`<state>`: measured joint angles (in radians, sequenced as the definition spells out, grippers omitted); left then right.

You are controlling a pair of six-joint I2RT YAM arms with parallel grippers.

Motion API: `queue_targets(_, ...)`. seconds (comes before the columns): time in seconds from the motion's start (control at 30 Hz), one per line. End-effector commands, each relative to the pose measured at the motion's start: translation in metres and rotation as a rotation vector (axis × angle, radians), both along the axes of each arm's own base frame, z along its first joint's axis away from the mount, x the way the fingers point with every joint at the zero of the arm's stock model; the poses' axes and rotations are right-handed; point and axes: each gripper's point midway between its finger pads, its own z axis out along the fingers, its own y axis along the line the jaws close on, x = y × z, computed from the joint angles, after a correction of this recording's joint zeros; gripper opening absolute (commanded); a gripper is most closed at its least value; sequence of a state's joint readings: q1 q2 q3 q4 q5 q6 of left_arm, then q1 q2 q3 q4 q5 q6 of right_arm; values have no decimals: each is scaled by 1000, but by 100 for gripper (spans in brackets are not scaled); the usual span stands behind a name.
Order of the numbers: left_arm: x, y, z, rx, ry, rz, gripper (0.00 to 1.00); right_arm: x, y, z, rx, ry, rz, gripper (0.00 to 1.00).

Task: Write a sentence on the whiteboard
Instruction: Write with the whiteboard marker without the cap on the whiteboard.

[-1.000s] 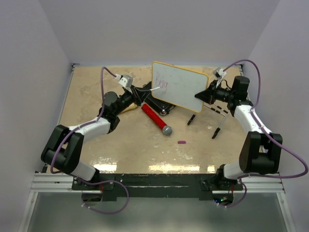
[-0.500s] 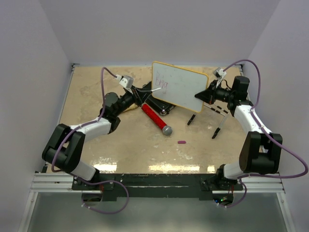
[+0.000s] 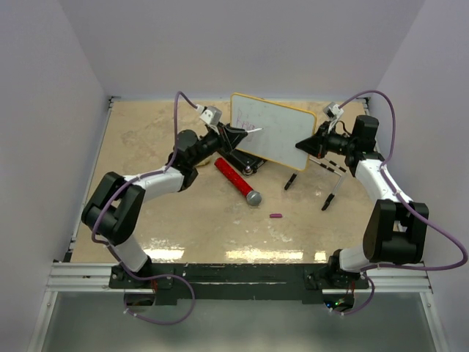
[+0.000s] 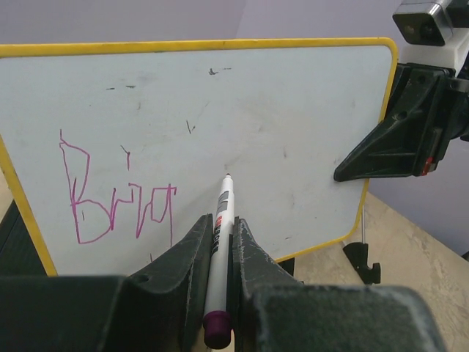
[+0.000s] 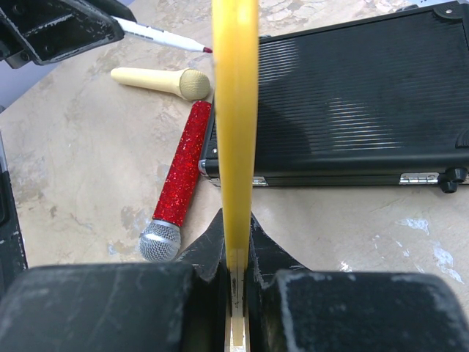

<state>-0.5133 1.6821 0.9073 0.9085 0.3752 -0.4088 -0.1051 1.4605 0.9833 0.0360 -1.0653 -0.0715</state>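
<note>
The whiteboard, white with a yellow rim, stands tilted up off the table. My right gripper is shut on its right edge; the right wrist view shows the rim edge-on between the jaws of that gripper. My left gripper is shut on a white marker with a purple end. The marker's tip points at the board just right of the sentence, magenta scrawl reading roughly "Brig". I cannot tell whether the tip touches.
A black case lies under the board and also shows in the right wrist view. A red glitter microphone and a cream microphone lie beside it. A purple cap and black clip feet lie on the table.
My left arm has swung right along the board, carrying the marker past the written word toward the board's middle. The right gripper and the board have not moved.
</note>
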Motion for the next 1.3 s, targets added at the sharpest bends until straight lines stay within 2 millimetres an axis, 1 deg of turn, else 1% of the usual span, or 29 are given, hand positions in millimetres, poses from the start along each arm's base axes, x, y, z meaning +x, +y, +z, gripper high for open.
queue_targets(0.0,13,-5,31,-40,-76,27,0,2,2,9,-12,-36,14,0)
queue_targets(0.27,24,-3,38,-40,-89,64,0,3,1,8,-11,-33,13,0)
queue_targets(0.57,35,9,40,-32,-90,126,0,3,1,8,-10,-32,13,0)
queue_targets(0.97,43,16,38,-17,-95,155,0,3,2,8,-10,-32,15,0)
queue_targets(1.1,45,16,33,1,-90,158,0,3,2,7,-11,-28,14,0)
queue_targets(1.27,45,15,22,22,-74,146,0,3,2,8,-11,-33,15,0)
